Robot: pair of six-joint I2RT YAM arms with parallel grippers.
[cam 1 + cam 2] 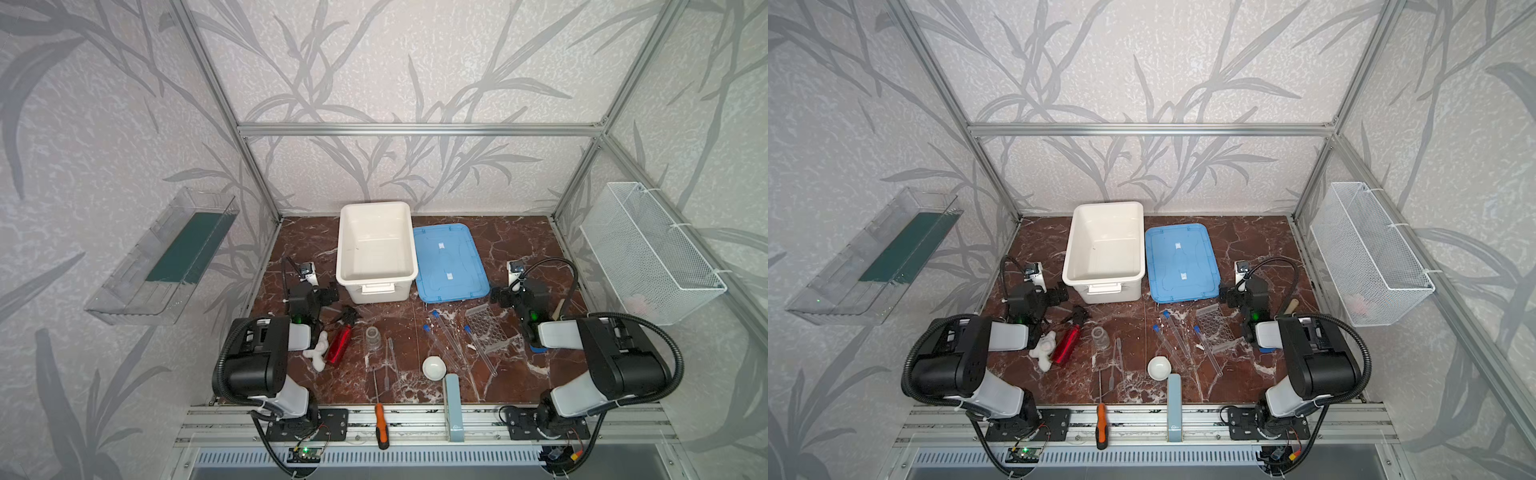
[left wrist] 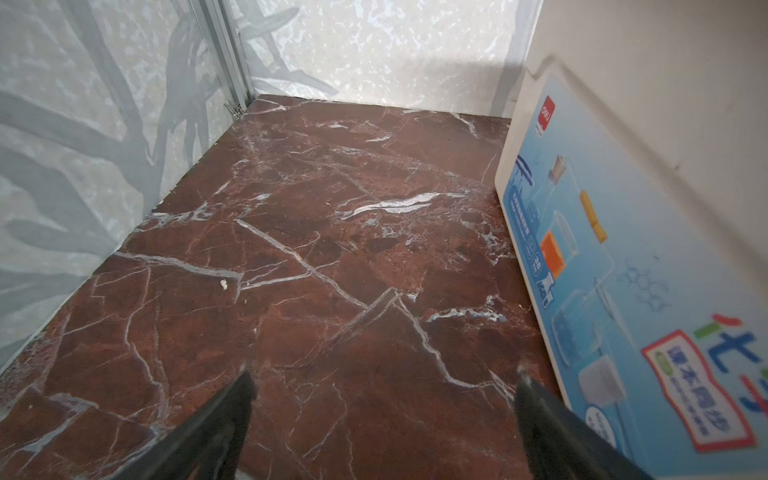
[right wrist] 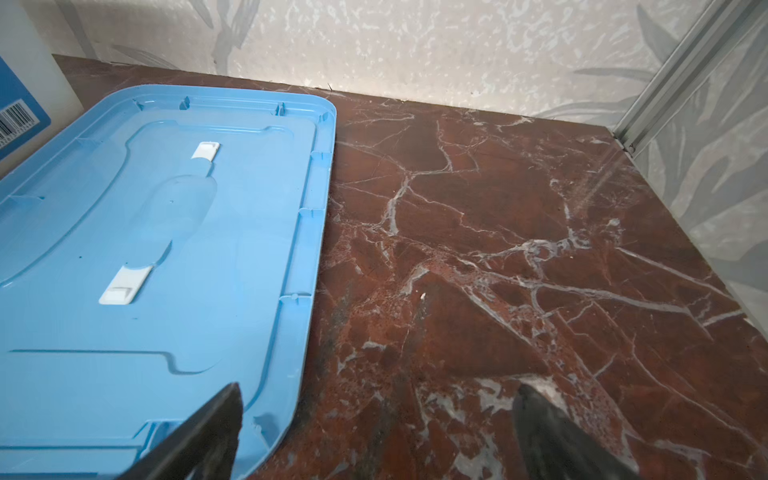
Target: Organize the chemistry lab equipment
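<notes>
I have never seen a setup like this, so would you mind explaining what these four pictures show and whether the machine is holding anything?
This is a two-armed tabletop robot. Two pictures come from one camera head above, looking down on the whole scene. The other two come from cameras on the arms' wrists, looking past the fingers. The left gripper and the right gripper are both open and hold nothing. At the back of the marble table stand an open white bin and, beside it, a blue lid. Nearer the arms lie three blue-capped tubes, a clear rack, a glass jar, a white dish, thin droppers and a red spray bottle. An orange-handled screwdriver lies at the front edge.
</notes>
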